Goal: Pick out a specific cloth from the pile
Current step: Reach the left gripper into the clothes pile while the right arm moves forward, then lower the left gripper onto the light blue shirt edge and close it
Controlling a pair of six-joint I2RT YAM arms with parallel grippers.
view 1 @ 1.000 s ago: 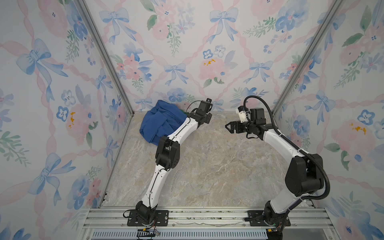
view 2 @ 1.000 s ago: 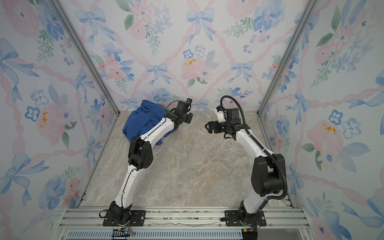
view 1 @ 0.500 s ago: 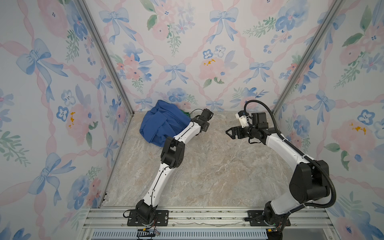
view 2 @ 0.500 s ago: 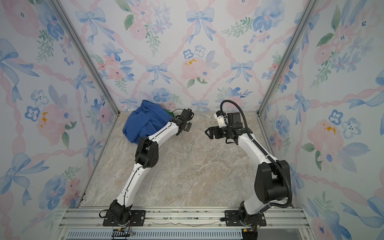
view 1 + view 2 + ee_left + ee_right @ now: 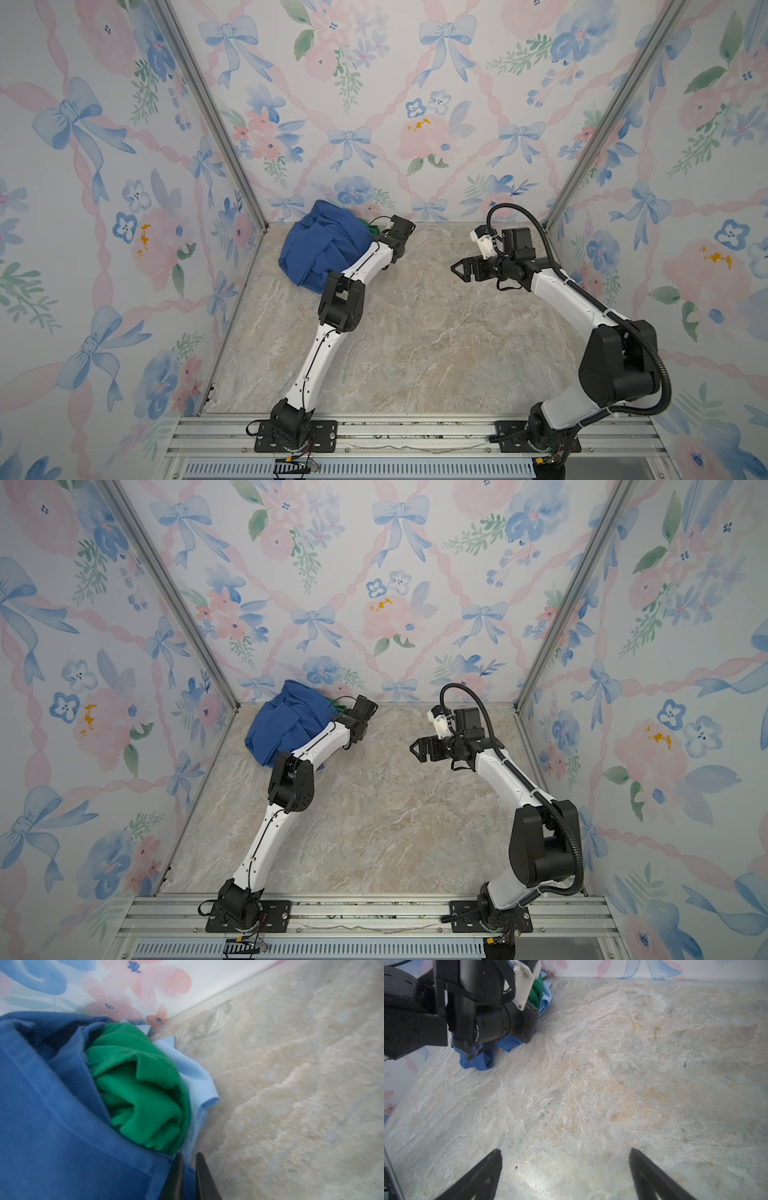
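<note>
The left fingers (image 5: 202, 1174) stand almost together, with only a narrow slit between the two black tips. A thin strip of the royal-blue twill garment runs into that slit, so we read them as pinched on its edge. The pale sky-blue shirt of light fabric lies at the bottom of the heap, flat on the marble-patterned counter (image 5: 415, 332), and peeks out beneath a crumpled bright green cloth (image 5: 141, 1088). Beside and over both sits the large royal-blue twill garment (image 5: 320, 249), which makes up most of the pile in the far left corner against the floral wall (image 5: 374, 124). In both top views the sky-blue shirt is hidden by the wrist, and only a sliver of green shows.

The left arm (image 5: 332, 307) stretches from its base at the near rail towards that corner. Its elbow is low and its white forearm lies across the near edge of the royal-blue garment, with the wrist at the pile's right side close to the back wall.

The right fingers (image 5: 483, 1178) are spread wide and hold nothing; we see only bare counter between them. The right arm (image 5: 573, 299) rises from its base, bends at a high elbow and reaches inwards. Its fingers point towards the pile but stay well apart from it.
</note>
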